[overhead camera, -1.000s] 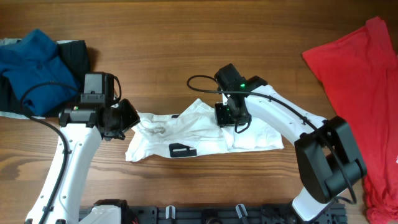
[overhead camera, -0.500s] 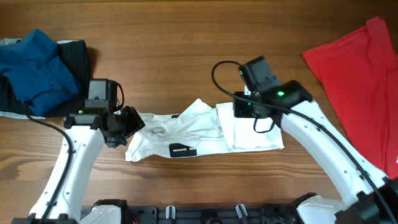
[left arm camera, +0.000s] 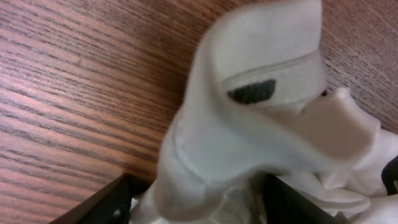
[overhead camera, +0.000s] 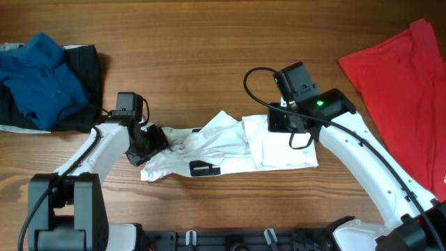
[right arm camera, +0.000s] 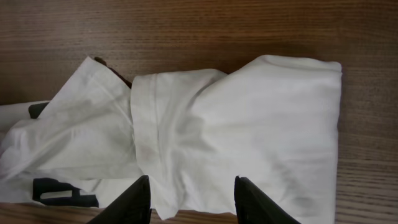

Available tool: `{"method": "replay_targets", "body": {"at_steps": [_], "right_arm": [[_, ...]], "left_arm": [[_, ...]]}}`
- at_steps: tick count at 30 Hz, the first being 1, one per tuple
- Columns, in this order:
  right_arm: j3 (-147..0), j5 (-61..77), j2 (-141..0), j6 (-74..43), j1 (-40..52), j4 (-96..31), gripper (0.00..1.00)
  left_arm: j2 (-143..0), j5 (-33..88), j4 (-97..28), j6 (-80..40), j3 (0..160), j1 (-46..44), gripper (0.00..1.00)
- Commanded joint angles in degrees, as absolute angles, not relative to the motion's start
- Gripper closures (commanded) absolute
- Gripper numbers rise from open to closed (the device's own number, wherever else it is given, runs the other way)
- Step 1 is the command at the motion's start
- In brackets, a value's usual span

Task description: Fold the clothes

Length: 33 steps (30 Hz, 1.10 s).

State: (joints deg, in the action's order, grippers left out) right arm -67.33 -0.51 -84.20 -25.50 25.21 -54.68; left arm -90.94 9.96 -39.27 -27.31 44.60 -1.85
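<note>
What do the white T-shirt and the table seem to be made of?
White T-shirt: soft knit cloth, probably cotton jersey, matte; it creases loosely and shows stitched hems. Table: wood or a wood-look laminate, brown with clear grain lines and a slight sheen; the pictures do not settle which.

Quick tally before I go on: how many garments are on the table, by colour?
white T-shirt: 1
red shirt: 1
blue garment: 1
black garment, under the blue: 1
Total: 4; a pale edge beneath that pile is unclear.
</note>
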Motion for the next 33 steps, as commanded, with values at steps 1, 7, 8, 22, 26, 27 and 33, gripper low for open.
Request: {"method": "replay_targets", "body": {"at_steps": [1, 7, 8, 22, 26, 27, 33], "right_arm": [[-67.9, -2.2, -84.2, -26.1, 25.1, -55.4, 0.57], [-67.9, -4.1, -84.2, -27.4, 25.1, -56.2, 0.56], [-67.9, -4.1, -84.2, -27.4, 25.1, -56.3, 0.57], [-67.9, -0.1, -84.3, -21.8, 25.1, -55.1, 0.55], [-67.9, 4.5, -85.0, -15.8, 25.1, -54.9, 0.55], [-67.9, 5.6, -85.3, -14.2, 25.3, -54.8, 0.55], [-67.9, 13.6, -86.9, 0.0, 28.4, -53.6, 0.54]], "left_arm": [[-93.4, 11.6, -36.7, -25.7, 43.4, -2.1, 0.39], [-91.6, 11.5, -36.7, -25.7, 43.4, -2.1, 0.87], [-91.0, 11.6, -37.0, -25.7, 43.4, -2.0, 0.83], [-73.8, 9.2, -46.3, -30.9, 43.6, 4.3, 0.86], [-73.8, 9.6, -45.2, -30.9, 43.6, 4.3, 0.83], [-73.8, 10.1, -43.4, -30.9, 43.6, 4.3, 0.83], [-73.8, 16.1, -37.6, -30.9, 43.6, 4.3, 0.82]]}}
